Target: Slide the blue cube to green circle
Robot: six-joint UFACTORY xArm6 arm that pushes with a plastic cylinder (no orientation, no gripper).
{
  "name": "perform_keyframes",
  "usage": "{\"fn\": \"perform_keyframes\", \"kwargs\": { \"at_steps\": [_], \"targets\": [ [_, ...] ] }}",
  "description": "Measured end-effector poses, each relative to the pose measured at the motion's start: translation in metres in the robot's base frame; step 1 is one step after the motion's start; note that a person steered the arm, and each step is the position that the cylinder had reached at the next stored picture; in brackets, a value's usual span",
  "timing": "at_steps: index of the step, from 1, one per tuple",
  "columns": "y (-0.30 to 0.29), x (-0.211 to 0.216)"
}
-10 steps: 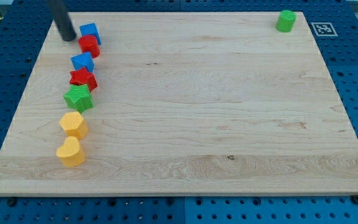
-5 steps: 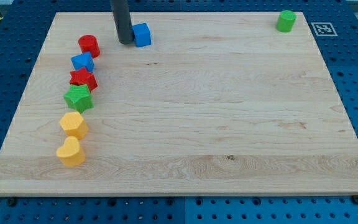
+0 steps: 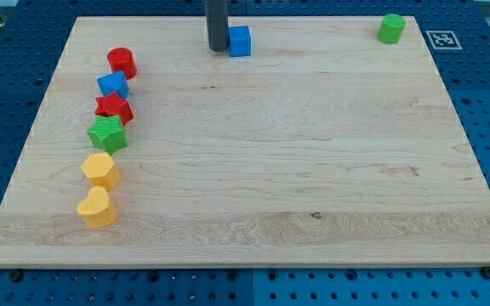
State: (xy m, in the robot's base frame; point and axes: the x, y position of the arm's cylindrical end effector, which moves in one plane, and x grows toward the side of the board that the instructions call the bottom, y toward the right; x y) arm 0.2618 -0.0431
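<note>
The blue cube sits near the view's top edge of the wooden board, left of centre. My tip is right against its left side. The green circle, a short green cylinder, stands at the view's top right corner of the board, far to the right of the cube.
Down the view's left side runs a column of blocks: a red cylinder, a second blue block, a red star, a green star, a yellow hexagon and a yellow heart. A fiducial tag lies off the board's top right.
My tip has pushed the blue cube to the view's right along the top edge, from beside the red cylinder to left of centre. The other blocks have not moved.
</note>
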Motion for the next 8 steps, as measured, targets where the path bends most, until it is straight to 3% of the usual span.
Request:
{"fn": "perform_keyframes", "kwargs": {
  "at_steps": [3,8],
  "targets": [
    [0.098,-0.010],
    [0.210,-0.019]
  ]
}}
